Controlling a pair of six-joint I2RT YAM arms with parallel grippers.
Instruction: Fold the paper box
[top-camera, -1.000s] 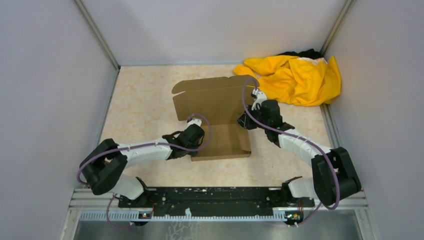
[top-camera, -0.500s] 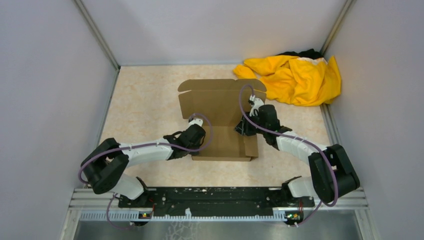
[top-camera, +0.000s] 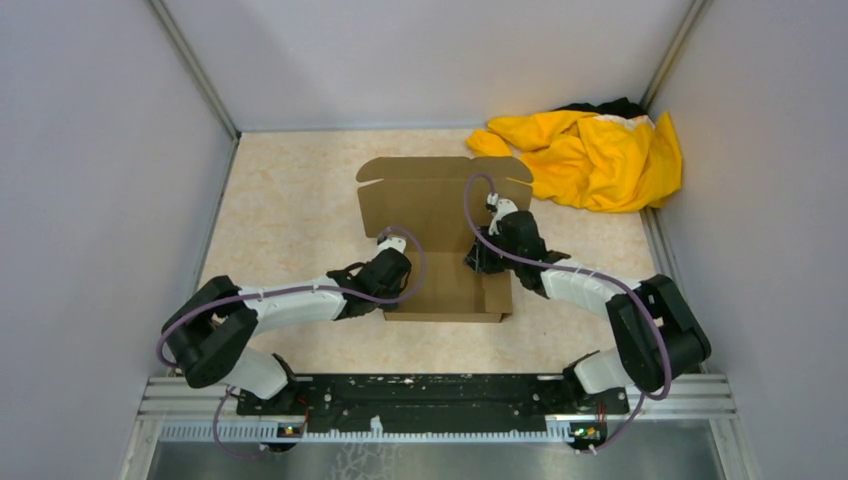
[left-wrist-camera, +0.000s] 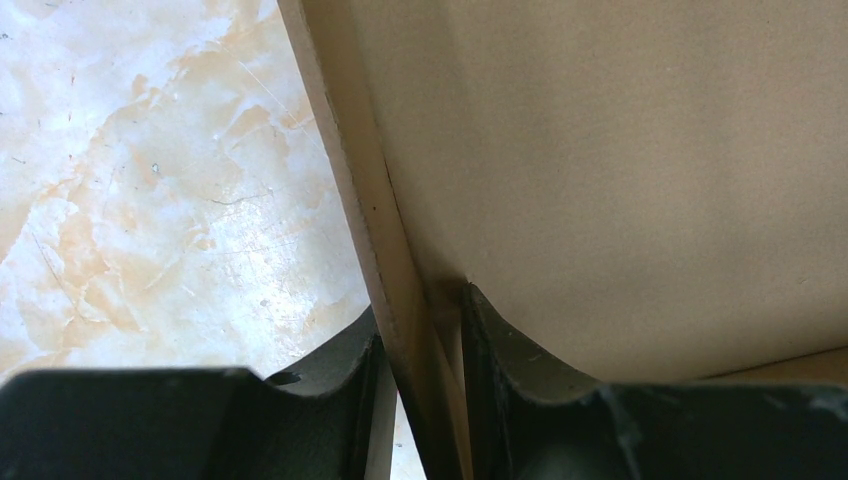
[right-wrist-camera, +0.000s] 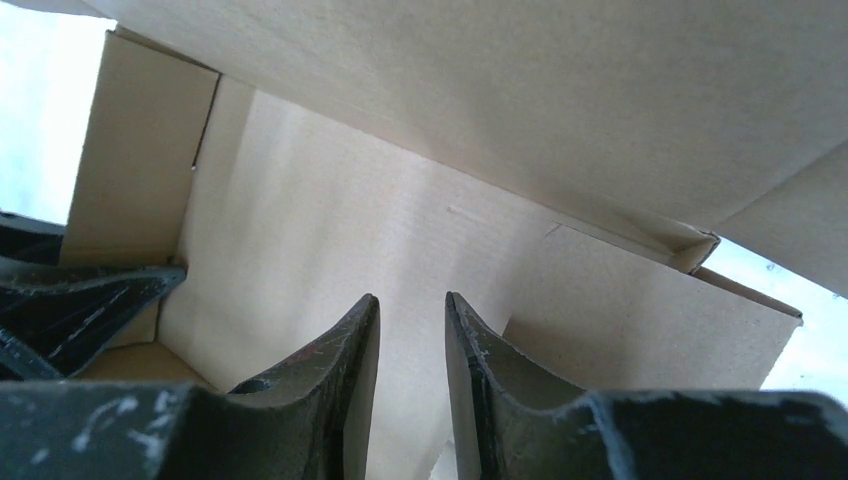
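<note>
The brown paper box (top-camera: 447, 285) sits mid-table with its lid (top-camera: 430, 195) standing upright at the back. My left gripper (top-camera: 397, 262) is shut on the box's left side wall. In the left wrist view the fingers (left-wrist-camera: 340, 365) pinch the cardboard wall (left-wrist-camera: 385, 250) between them. My right gripper (top-camera: 476, 262) is inside the box by the slanted right wall. In the right wrist view it (right-wrist-camera: 412, 320) is slightly open with nothing between the fingers, pointing across the box's floor (right-wrist-camera: 400, 230) toward the left wall.
A yellow cloth garment (top-camera: 600, 155) lies at the back right, just behind the lid's right corner. Grey walls enclose the marbled table (top-camera: 290, 200) on three sides. The left arm's dark finger (right-wrist-camera: 80, 300) shows inside the box.
My right gripper moved down, into the box. The right side flap tipped from upright to a slant and the lid squared up. My left gripper held still.
</note>
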